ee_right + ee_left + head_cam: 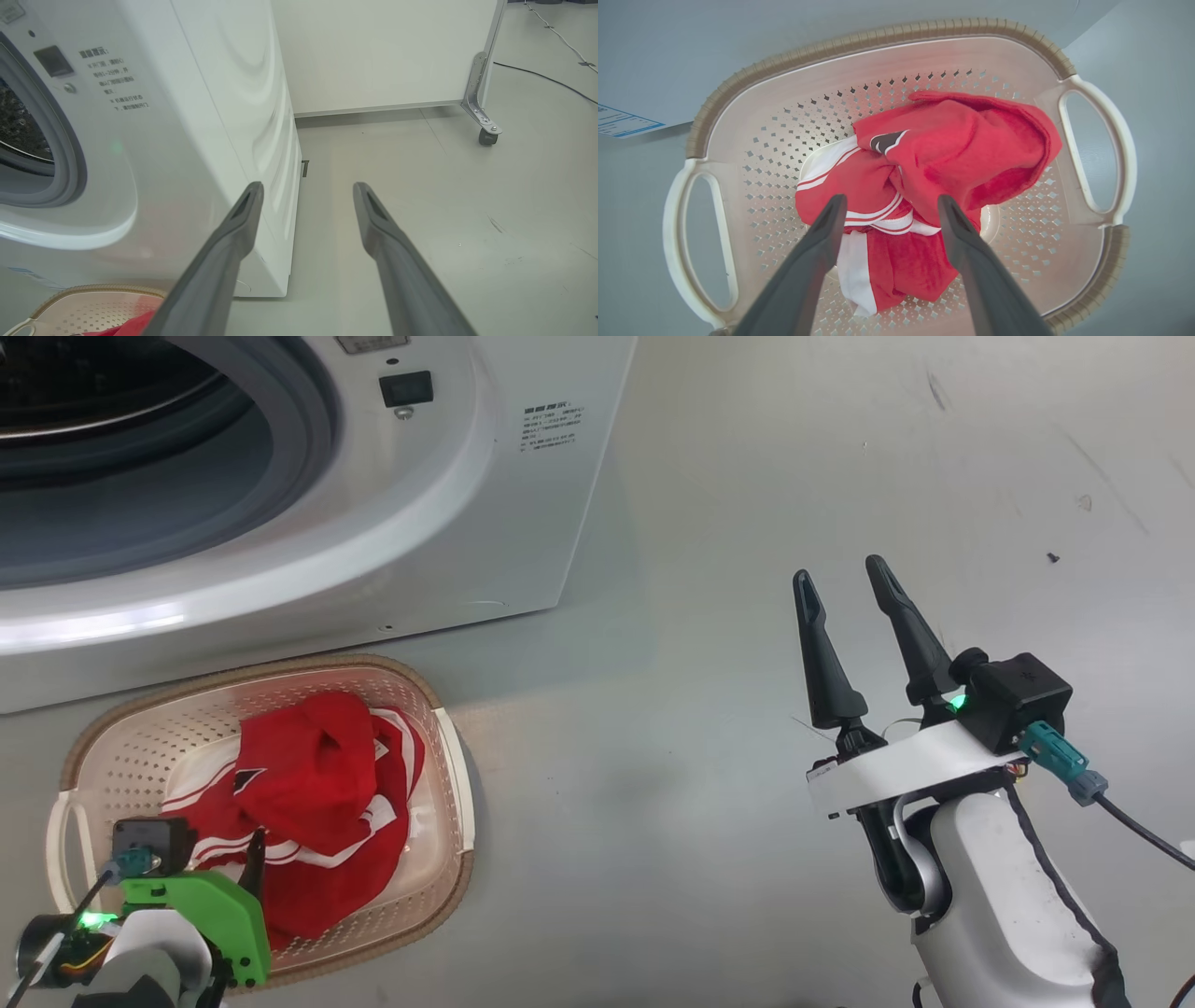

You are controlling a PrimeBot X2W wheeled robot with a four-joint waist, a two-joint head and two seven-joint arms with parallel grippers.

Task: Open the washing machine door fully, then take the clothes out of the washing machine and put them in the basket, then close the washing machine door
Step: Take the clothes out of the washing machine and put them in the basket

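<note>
Left wrist view shows your left jaws spread over the clothes [971, 140], which lie in the basket [878, 35]; right jaws spread too. Fabric at 6 o'clock could snag when you lift.

Cropped at 10 o'clock in the head view: washing machine [523, 523], drum lost in shadow. Too small to read: its printed label [554, 427]. Buried under clothes [317, 784]: much of basket [455, 775] floor. Covered by left gripper [892, 203] fingers at 6 o'clock, left wrist view: part of basket. Cropped at 7 o'clock, right wrist view: basket.
</note>
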